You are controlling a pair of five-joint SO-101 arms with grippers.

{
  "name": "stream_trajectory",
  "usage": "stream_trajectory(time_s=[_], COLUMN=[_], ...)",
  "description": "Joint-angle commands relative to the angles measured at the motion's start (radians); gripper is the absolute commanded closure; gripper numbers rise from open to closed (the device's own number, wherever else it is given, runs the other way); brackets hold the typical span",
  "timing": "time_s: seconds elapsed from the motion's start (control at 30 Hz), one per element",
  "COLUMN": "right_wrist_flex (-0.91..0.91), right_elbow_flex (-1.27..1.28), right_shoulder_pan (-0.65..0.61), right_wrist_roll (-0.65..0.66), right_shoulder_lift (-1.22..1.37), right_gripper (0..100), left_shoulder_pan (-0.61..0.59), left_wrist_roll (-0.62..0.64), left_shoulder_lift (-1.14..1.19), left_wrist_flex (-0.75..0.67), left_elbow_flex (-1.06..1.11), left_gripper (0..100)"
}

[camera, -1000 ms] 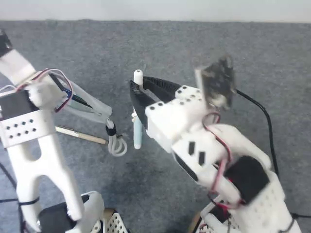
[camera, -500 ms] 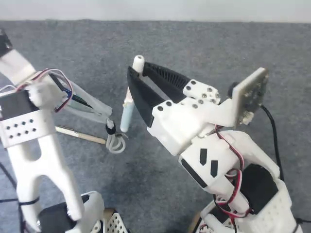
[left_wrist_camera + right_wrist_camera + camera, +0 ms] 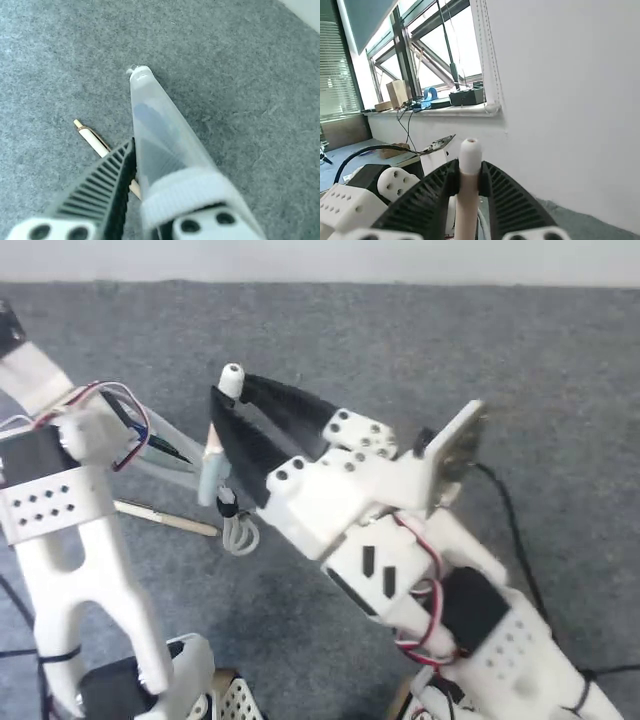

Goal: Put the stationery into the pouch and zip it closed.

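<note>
Grip from above: my right gripper (image 3: 228, 390) is clamped on the white pen (image 3: 211, 465), upright left of centre, just beside the clear pouch (image 3: 185, 455). Left wrist: my left gripper (image 3: 135, 150) seems to pinch the floppy pouch wall, a second pen (image 3: 92, 139) lying lower left. Right wrist: the barrel looks stiff, light and slick, so holding near the cap suits it.

Both arms are white printed plastic. The right arm (image 3: 350, 490), across the middle and lower right of the high view, has black ribbed jaws, rows of small dark screw holes on its blocks and two slanted black slots on one shell. It also has black motor bodies, looping red, white and black wires, and a pale camera board (image 3: 455, 450) trailing a black cable. The left arm (image 3: 75, 560), at the left edge, shows a grid of dark holes and a bundle of red, black and white wires (image 3: 125, 415).
</note>
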Motion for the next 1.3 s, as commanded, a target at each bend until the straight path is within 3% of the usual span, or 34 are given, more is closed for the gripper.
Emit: stream_trajectory(time_s=[0.0, 0.17, 0.5, 0.77, 0.93, 1.2, 1.27], right_wrist_flex=[-0.196, -0.311, -0.423, -0.429, -0.421, -0.421, -0.421], right_elbow_flex=[0.064, 0.127, 0.129, 0.132, 0.135, 0.201, 0.215], right_shoulder_pan=[-0.012, -0.013, -0.008, -0.002, 0.008, 0.007, 0.004], right_wrist_roll=[-0.002, 0.069, 0.074, 0.081, 0.189, 0.204, 0.262], right_shoulder_lift=[-0.016, -0.015, 0.171, 0.239, 0.245, 0.245, 0.245], right_gripper=[99.3, 99.3, 99.3, 99.3, 99.3, 99.3, 99.3], left_shoulder_pan=[0.009, 0.009, 0.006, 0.006, 0.006, 0.006, 0.008], left_wrist_roll=[-0.009, -0.009, -0.009, -0.009, -0.009, -0.009, -0.009], left_shoulder_lift=[-0.005, -0.005, -0.005, -0.005, -0.005, -0.005, -0.005], left_wrist_flex=[-0.008, -0.008, -0.005, -0.005, -0.005, -0.006, -0.011], left_elbow_flex=[0.01, 0.01, 0.01, 0.01, 0.01, 0.01, 0.019], left_gripper=[99, 99, 99, 99, 99, 99, 99])
